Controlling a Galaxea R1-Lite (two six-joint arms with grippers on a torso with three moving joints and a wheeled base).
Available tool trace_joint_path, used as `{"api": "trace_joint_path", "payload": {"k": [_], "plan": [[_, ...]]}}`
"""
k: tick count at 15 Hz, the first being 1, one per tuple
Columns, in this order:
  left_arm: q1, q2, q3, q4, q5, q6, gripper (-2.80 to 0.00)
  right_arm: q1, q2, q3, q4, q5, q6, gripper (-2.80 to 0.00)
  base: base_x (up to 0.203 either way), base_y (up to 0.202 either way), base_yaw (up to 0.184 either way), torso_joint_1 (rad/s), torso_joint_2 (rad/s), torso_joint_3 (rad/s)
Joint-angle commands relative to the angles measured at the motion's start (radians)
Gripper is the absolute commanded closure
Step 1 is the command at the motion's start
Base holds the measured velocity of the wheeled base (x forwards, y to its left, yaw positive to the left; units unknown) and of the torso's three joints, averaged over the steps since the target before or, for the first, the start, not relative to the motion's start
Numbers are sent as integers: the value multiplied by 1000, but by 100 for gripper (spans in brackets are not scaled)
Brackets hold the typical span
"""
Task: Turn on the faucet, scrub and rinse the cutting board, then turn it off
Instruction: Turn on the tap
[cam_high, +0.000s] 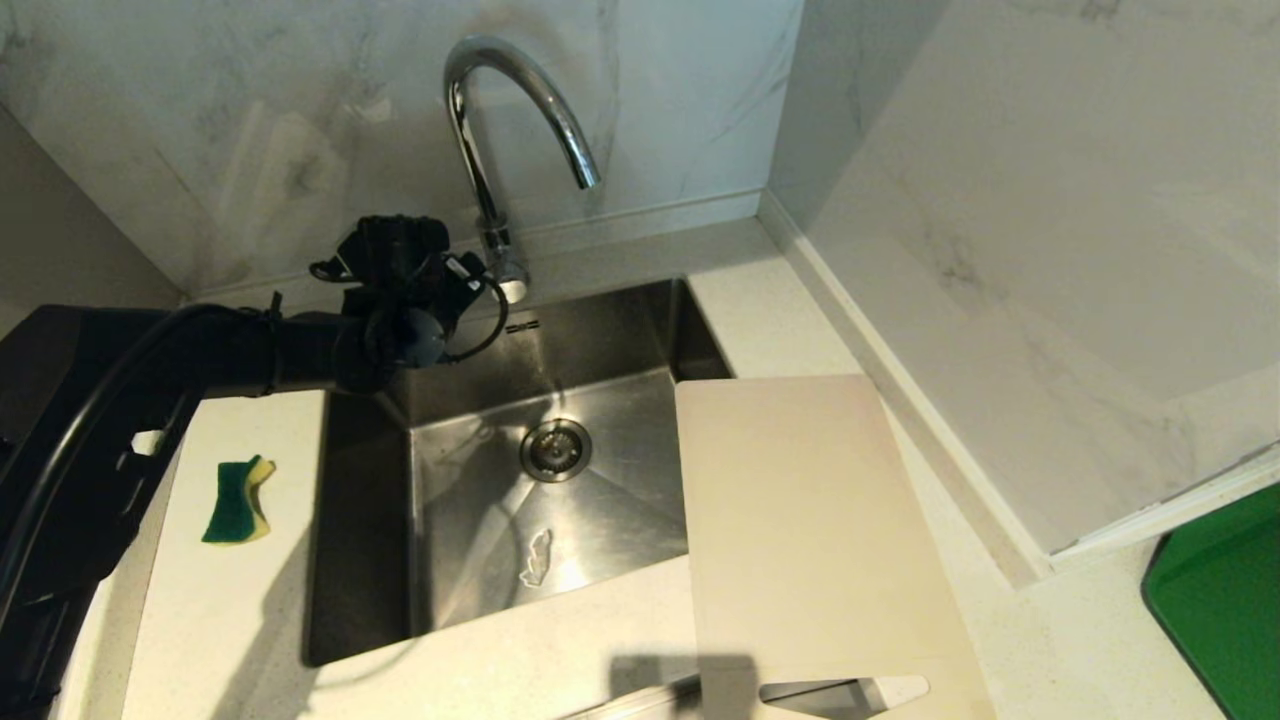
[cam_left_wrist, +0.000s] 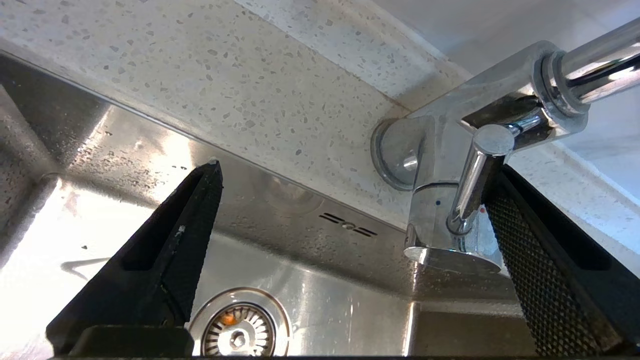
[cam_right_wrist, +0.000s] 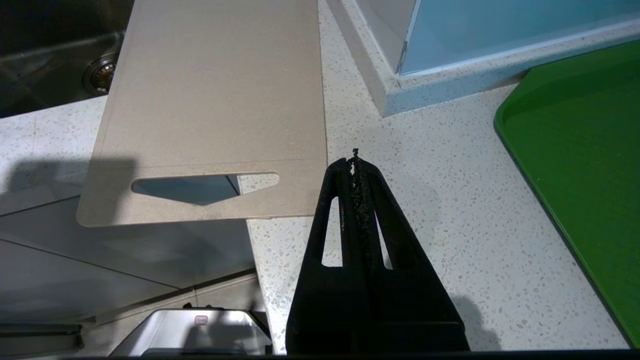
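Note:
The chrome faucet (cam_high: 478, 180) rises behind the sink, and no water shows at its spout. My left gripper (cam_high: 470, 275) is at its base, open wide (cam_left_wrist: 355, 170). The small side lever (cam_left_wrist: 475, 185) stands just inside one textured finger (cam_left_wrist: 540, 260), close against it; the other finger (cam_left_wrist: 190, 225) hangs over the basin. The beige cutting board (cam_high: 800, 520) lies on the counter right of the sink, one edge over the basin, its slot handle past the counter's front edge. My right gripper (cam_right_wrist: 355, 160) is shut and empty, above the counter beside the cutting board's (cam_right_wrist: 215, 90) handle end.
A green-and-yellow sponge (cam_high: 238, 500) lies on the counter left of the steel sink (cam_high: 480, 560), whose drain (cam_high: 555, 450) is open. A bright green board (cam_high: 1220, 590) sits at the far right. Marble walls close in behind and to the right.

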Motion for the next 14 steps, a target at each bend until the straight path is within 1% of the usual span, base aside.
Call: {"api": "trace_joint_path", "payload": {"k": [1,3,4,6,7,14], "plan": [[1,-4,0,21,1,-8,-280,0,0,0,-1,0,0,0,0,0,0,0,0,0],[1,-12,2,32,-15,-17,-280,1,0,0,-1,0,0,0,0,0,0,0,0,0],[1,-17,2,54,-18,-28,-280,1,0,0,-1,0,0,0,0,0,0,0,0,0],[1,-25,2,93,-54,-67,-280,1,0,0,-1,0,0,0,0,0,0,0,0,0],[1,-25,2,101,-56,-73,-280,1,1,0,-1,0,0,0,0,0,0,0,0,0],[-10,-25,3,116,-59,-81,-280,1,1,0,-1,0,0,0,0,0,0,0,0,0]]}}
